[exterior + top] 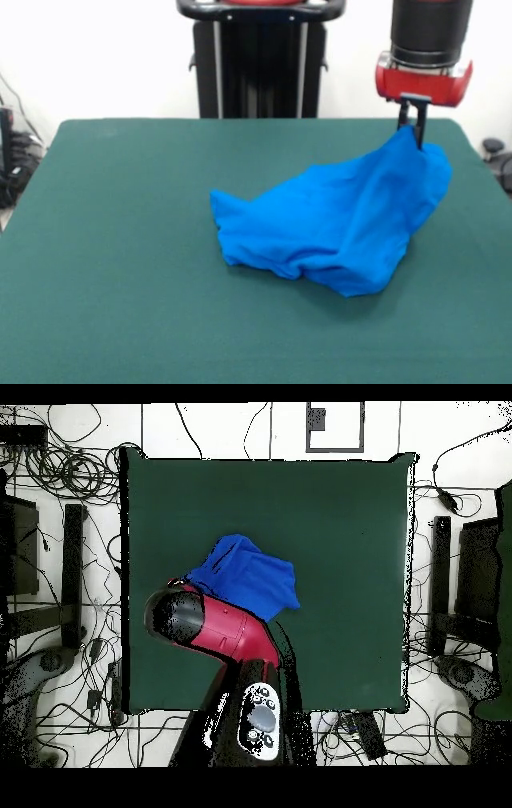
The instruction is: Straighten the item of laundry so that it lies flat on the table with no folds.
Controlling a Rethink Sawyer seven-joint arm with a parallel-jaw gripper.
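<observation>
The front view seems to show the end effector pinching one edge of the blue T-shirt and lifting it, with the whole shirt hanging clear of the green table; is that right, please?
Not quite. The end effector does pinch one raised edge of the blue T-shirt, but the shirt is not hanging clear: in the front view, most of it lies crumpled on the green table, with only the gripped part pulled up into a peak.

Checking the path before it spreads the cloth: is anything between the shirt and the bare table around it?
Nothing visible. The pincer already holds one edge of the shirt up, and the table around it is bare green felt.
</observation>
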